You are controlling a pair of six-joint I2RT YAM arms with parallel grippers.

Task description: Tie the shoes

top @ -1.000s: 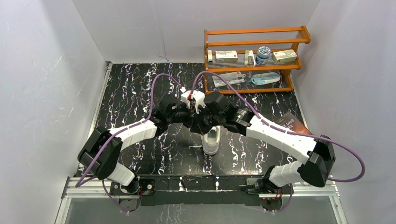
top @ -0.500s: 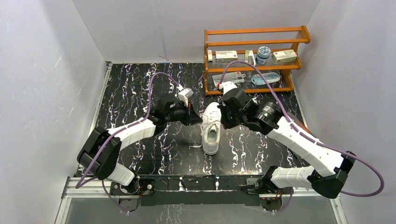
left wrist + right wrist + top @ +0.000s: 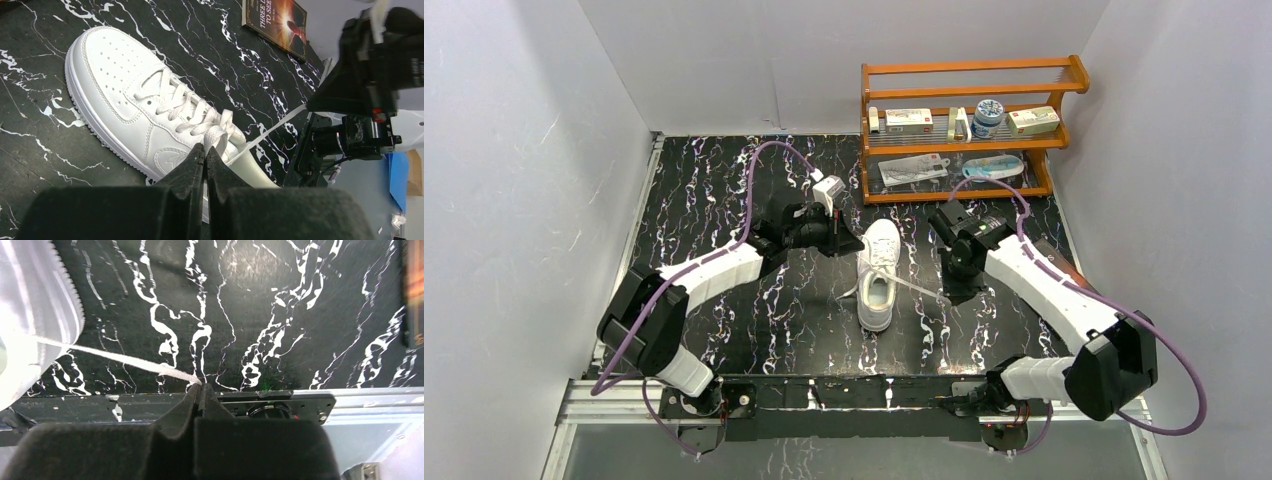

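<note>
The white sneaker [image 3: 877, 278] lies mid-table with its toe pointing away from the arm bases. My left gripper [image 3: 848, 248] sits by the shoe's left side and is shut on a lace loop [image 3: 216, 134] at the top eyelets, as the left wrist view [image 3: 205, 150] shows. My right gripper [image 3: 949, 292] is to the right of the shoe, shut on the end of the other lace [image 3: 125, 359]. That lace runs taut from the shoe [image 3: 30, 305] to the gripper's tips [image 3: 200, 386]. A loose lace end [image 3: 848, 294] trails left of the shoe.
A paperback book [image 3: 1052, 262] lies at the right edge of the table, partly under the right arm. An orange wooden shelf [image 3: 969, 140] with boxes and a jar stands at the back right. White walls close in three sides.
The two grippers were together above the shoe and have pulled apart. The right one swung right and toward the near edge, drawing its lace taut. The left one shifted slightly toward the back.
</note>
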